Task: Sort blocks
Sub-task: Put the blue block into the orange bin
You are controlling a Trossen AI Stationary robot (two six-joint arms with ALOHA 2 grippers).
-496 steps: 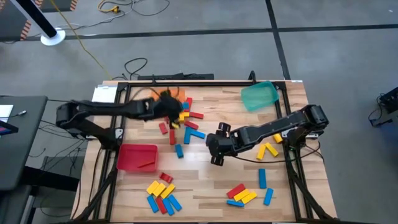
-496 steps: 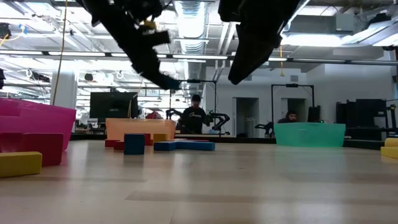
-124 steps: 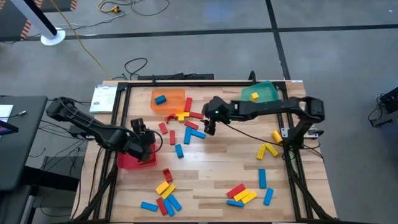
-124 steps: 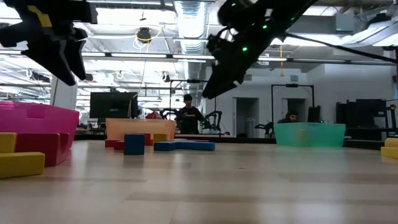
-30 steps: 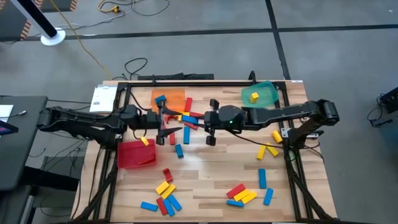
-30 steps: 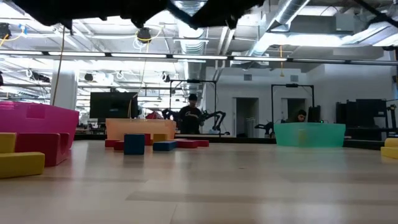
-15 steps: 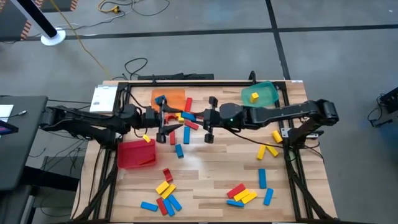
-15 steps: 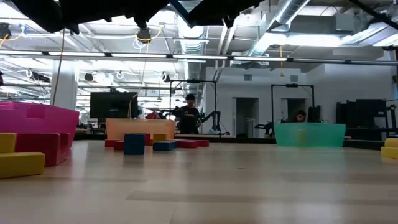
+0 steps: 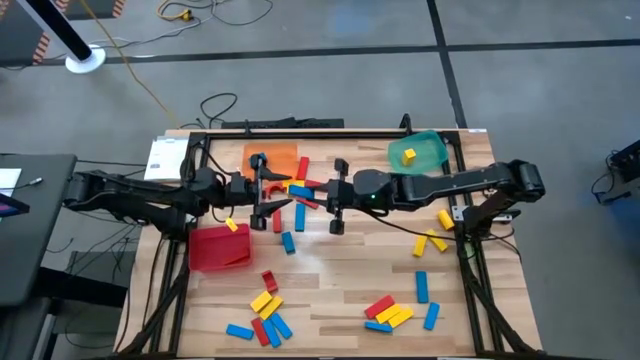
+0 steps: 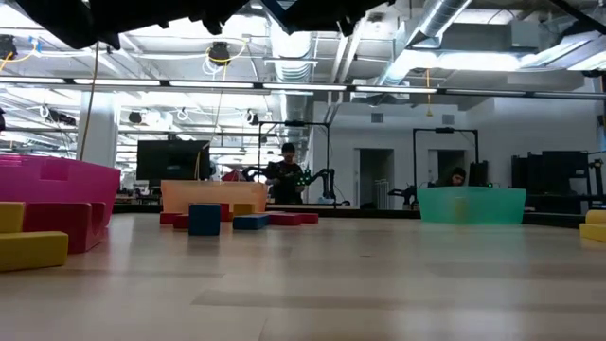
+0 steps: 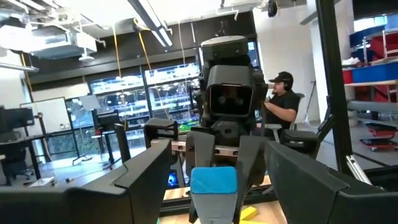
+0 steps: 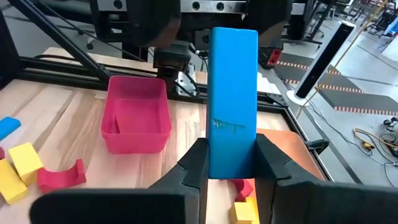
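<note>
Right wrist view shows why my right gripper (image 12: 231,163) sits as it does: its 2 fingers (image 12: 196,167) are pinched on the lower end of 1 blue block (image 12: 233,93), which stands upright out of the grip. That leaves most of its length bare and offered forward.

My left gripper (image 11: 214,149) faces it head-on, jaws spread wide, the blue block between them but not yet clamped. In the high view both grippers meet above the middle of the table (image 9: 330,280), over the scattered blocks (image 9: 300,200) near the orange bin (image 9: 285,155).

I judge this to be a handover. The orange bin is on my left arm's side and already holds 1 blue piece, so passing blue across would save my right arm a long reach. The green bin (image 9: 425,150), with 1 yellow piece in it, stays nearer my right arm. The red bin (image 9: 215,255) lies by my left arm. Next, my left jaws must close on the bare upper part before my right lets go, or the block drops.
</note>
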